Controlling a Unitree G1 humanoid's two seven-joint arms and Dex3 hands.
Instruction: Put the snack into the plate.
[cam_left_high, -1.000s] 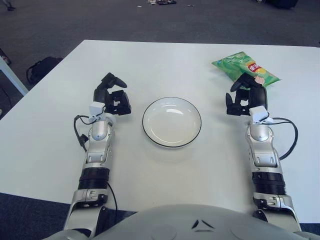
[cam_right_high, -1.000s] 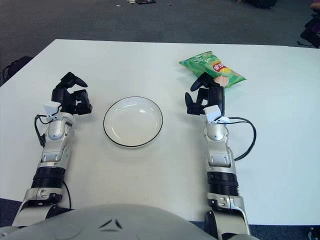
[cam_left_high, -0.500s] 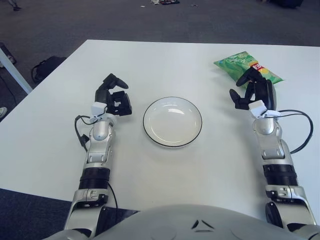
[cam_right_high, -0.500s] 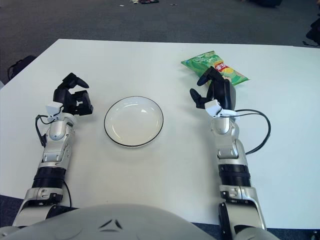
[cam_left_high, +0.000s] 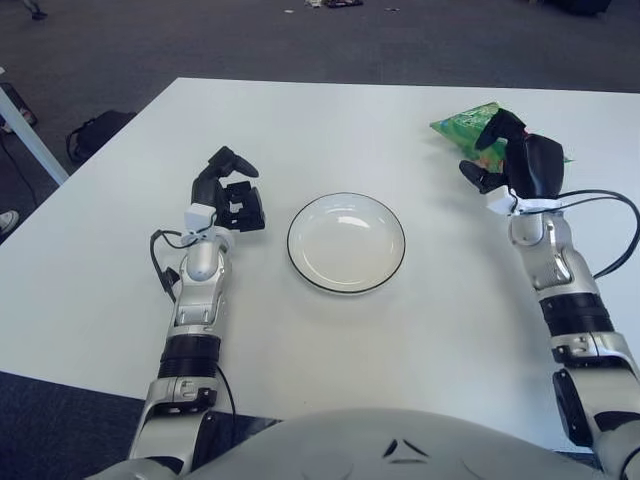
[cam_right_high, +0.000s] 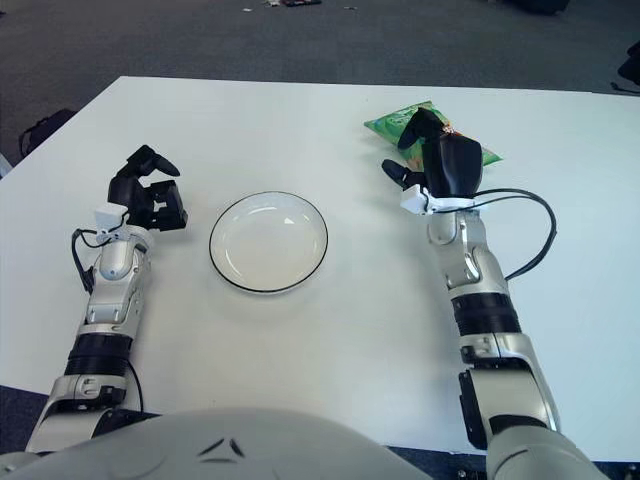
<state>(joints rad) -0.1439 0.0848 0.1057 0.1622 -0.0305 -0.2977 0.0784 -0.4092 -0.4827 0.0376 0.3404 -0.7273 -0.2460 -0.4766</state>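
The green snack bag (cam_right_high: 395, 124) lies flat on the white tabletop (cam_left_high: 330, 120), in the far right area, well apart from the plate (cam_left_high: 346, 243). Its long axis runs diagonally: one end points toward the far left, the other toward the near right. The right hand covers the near-right portion, so only the far-left part of the bag is fully visible. The packaging is glossy bright green with a crimped edge at the exposed end; a small patch of red and orange print shows just beside the hand.

The right hand (cam_left_high: 512, 160) is positioned directly over the near-right part of the bag, palm down. Its dark fingers (cam_right_high: 417, 122) are spread and curved over the packaging, not closed around it; whether they touch the bag cannot be determined.

The plate is round, white, with a thin dark rim, and sits at the centre of the tabletop between both arms. Nothing lies in it.

The left hand (cam_left_high: 230, 190) is parked on the tabletop just left of the plate, fingers loosely curled, holding nothing.

A black cable (cam_left_high: 605, 205) loops from the right wrist.
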